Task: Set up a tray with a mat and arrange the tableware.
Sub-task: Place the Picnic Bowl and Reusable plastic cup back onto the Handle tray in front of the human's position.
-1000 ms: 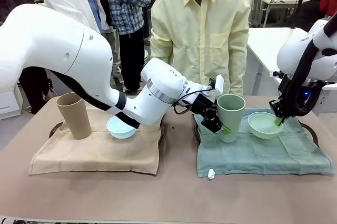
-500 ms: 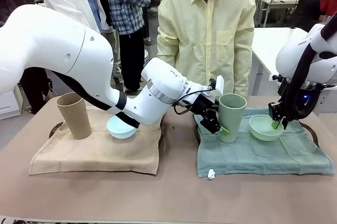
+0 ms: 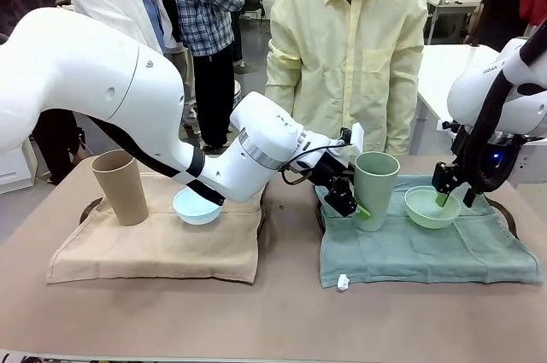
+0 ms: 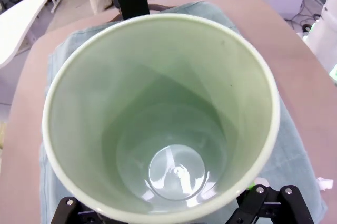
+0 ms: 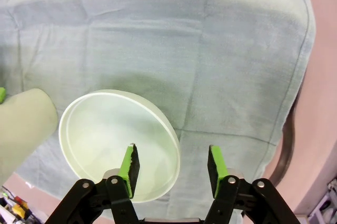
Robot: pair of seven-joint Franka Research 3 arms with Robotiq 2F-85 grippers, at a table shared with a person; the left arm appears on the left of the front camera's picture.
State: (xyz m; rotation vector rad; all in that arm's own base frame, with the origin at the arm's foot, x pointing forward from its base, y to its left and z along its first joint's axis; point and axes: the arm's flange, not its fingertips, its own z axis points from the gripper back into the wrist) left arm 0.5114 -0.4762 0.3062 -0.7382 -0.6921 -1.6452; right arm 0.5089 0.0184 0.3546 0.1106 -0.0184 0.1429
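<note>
The left gripper is at the pale green cup, low against its near-left side, jaws spread wide on either side of the base. From the left wrist view we look straight down into the cup, and the black finger bases sit at both bottom corners, outside its wall. Whether the pads actually press the cup cannot be told from here. The cup stands upright on the green mat, near that mat's left end.

Over on the right, the right gripper hangs just above the right edge of the pale green bowl. Its jaws stand well apart and the bowl's rim is between them. In the right wrist view, one green pad is over the bowl's inside, close by the rim, and the other pad is outside it over the mat. The bowl rests on the green mat, just right of the cup, with a small gap between them.

On the left half of the worktop, the tan cup stands upright at the back left of the tan mat, and the light blue bowl sits on the same mat to its right, partly behind the left arm. A dark tray edge peeks out beyond the green mat at far right. A person in a yellow shirt stands at the far side.
</note>
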